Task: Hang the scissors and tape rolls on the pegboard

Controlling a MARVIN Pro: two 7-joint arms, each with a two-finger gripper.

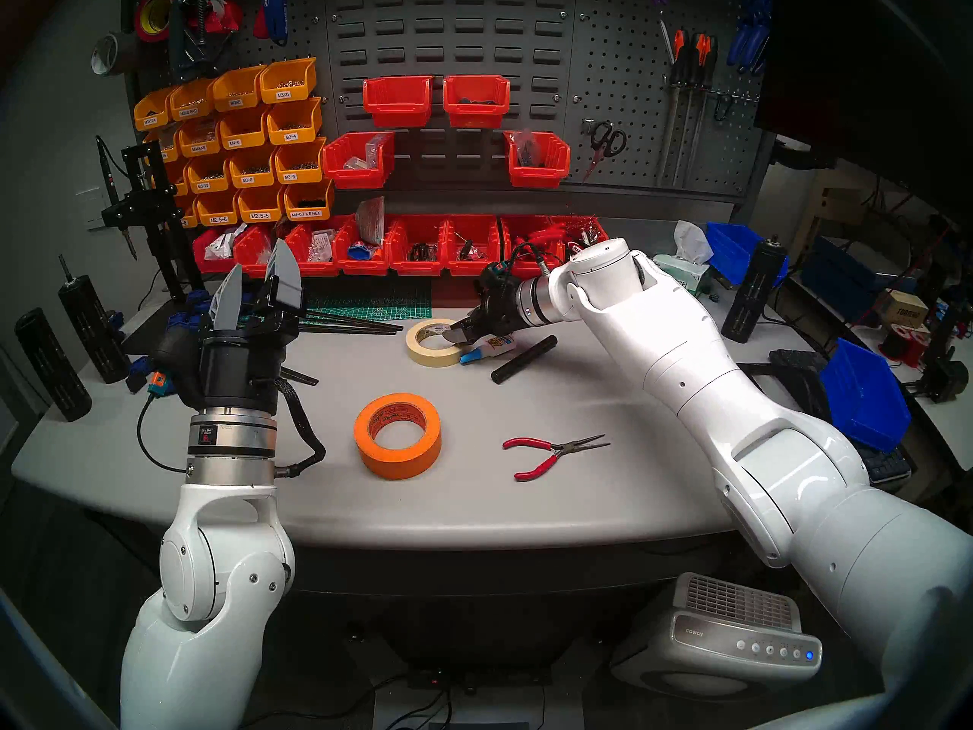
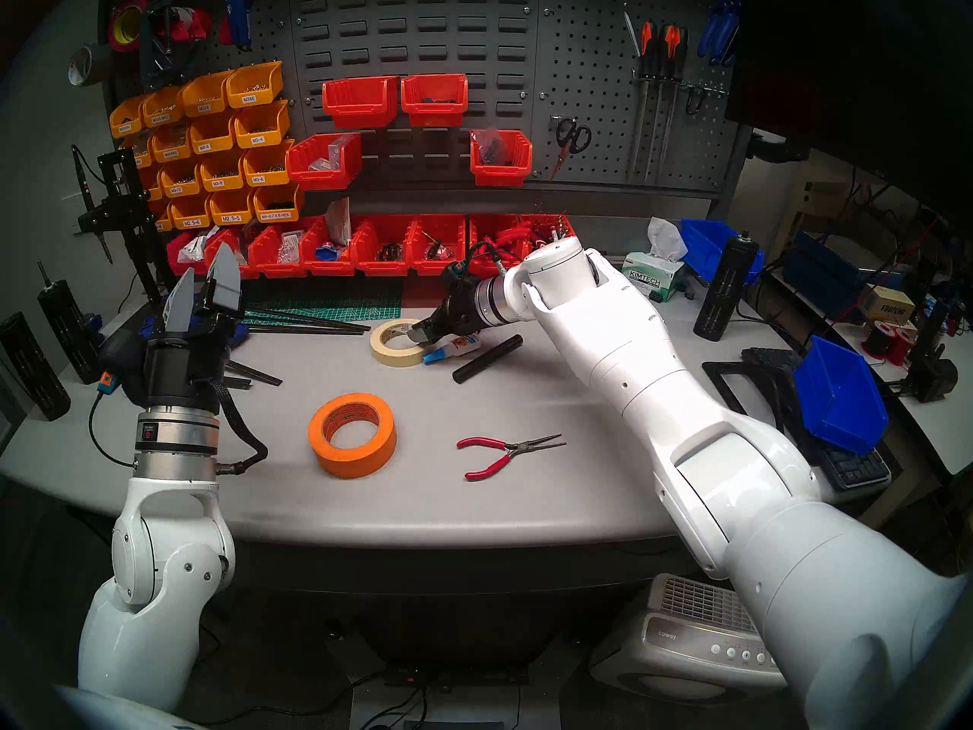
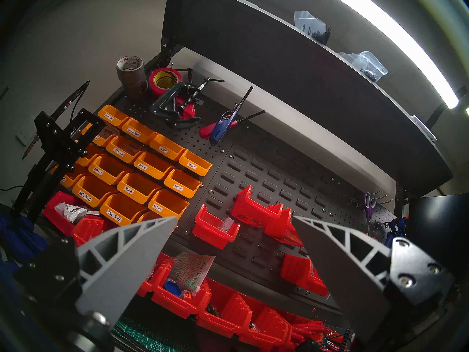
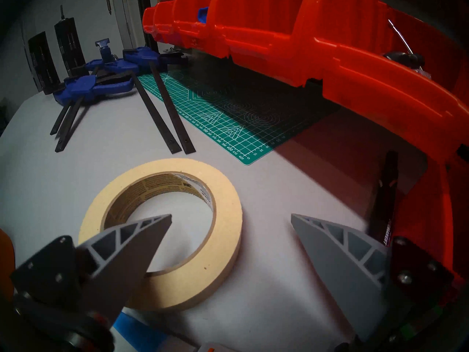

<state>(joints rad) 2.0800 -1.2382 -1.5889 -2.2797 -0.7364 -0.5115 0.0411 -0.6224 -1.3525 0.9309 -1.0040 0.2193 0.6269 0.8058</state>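
The black-handled scissors (image 1: pixel 602 149) (image 2: pixel 566 145) hang on the dark pegboard (image 1: pixel 632 70) (image 2: pixel 595 65) (image 3: pixel 350 206) at the back right. The cream masking tape roll (image 1: pixel 427 359) (image 2: pixel 392 359) (image 4: pixel 225 232) lies flat at mid-table. My right gripper (image 1: pixel 453 335) (image 2: pixel 418 335) (image 4: pixel 231 215) is open and low over it, one finger above the ring's hole and the other outside its rim. Nearer to me, the orange tape roll (image 1: pixel 400 465) (image 2: pixel 353 463) lies flat and untouched. At the table's left, my left gripper (image 1: pixel 259 257) (image 2: pixel 205 260) (image 3: pixel 234 218) points upward, open and holding nothing.
A glue bottle (image 1: pixel 484 347) and a black cylinder (image 1: pixel 524 357) lie just beside the cream roll, under my right wrist. Red-handled pliers (image 1: pixel 553 452) rest right of the orange roll. Red bins (image 1: pixel 421 249) line the table's back, a green cutting mat (image 1: pixel 368 299) before them.
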